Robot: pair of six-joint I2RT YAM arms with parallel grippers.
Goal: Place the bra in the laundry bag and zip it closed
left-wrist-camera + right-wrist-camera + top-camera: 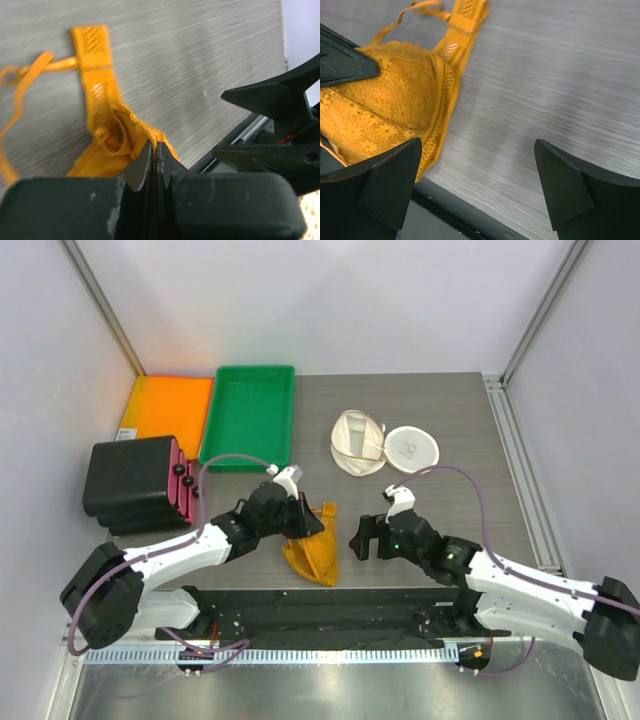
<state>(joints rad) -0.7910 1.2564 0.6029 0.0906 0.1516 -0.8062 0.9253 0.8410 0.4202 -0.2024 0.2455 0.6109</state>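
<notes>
The bra (390, 105) is soft orange-yellow cloth, with open lace on the cup and thin smooth straps. The table (450, 420) looks like grey wood-grain laminate, matt, with fine lines. The laundry bag (358, 443) is cream-white mesh cloth, a little wrinkled. The green tray (250, 415) and the orange tray (170, 405) look like smooth plastic with a slight shine. The left gripper (153, 150) is matt black plastic with pale scratches at its edges. The right gripper (477, 150) has the same matt black finish.
</notes>
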